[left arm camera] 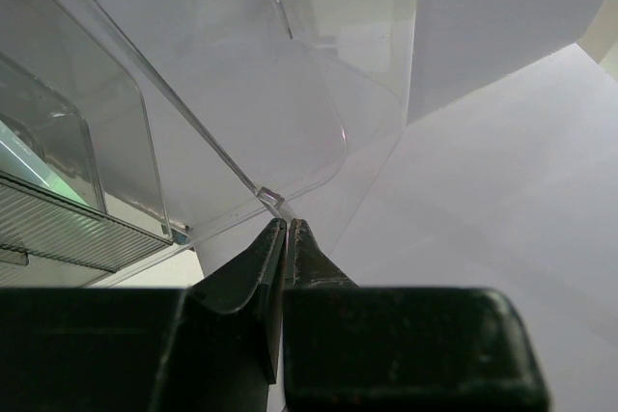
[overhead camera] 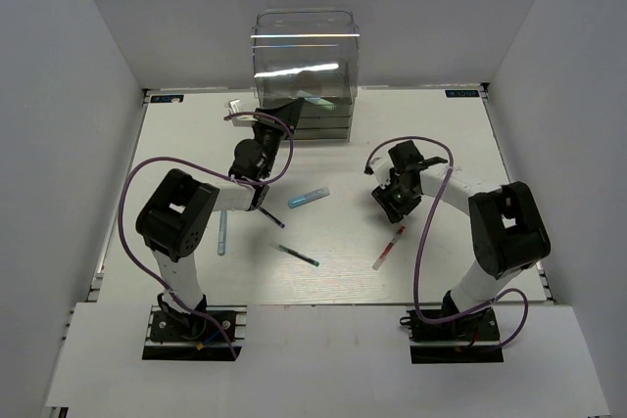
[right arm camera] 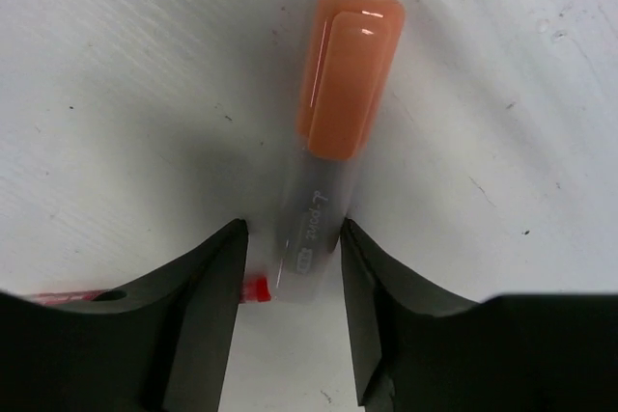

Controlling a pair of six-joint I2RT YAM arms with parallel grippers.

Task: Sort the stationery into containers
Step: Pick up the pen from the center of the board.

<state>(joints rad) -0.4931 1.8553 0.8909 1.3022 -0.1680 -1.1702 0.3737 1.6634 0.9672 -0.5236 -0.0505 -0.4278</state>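
Marker (right arm camera: 338, 94) lies lengthwise between our right gripper (right arm camera: 292, 238)'s part-open jaws, unclamped; our left gripper (left arm camera: 287, 226)'s jaws are pressed together.

Top external looks down from high behind, covering the whole table (overhead camera: 353, 232). Left wrist close on clear cabinet (left arm camera: 241, 74), shared with top. Right wrist faces the table, very near.

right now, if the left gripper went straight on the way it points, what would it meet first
The clear cabinet. The left gripper, fingers shut, points at a clear plastic edge of it just ahead of the tips; whether they already touch is unclear.
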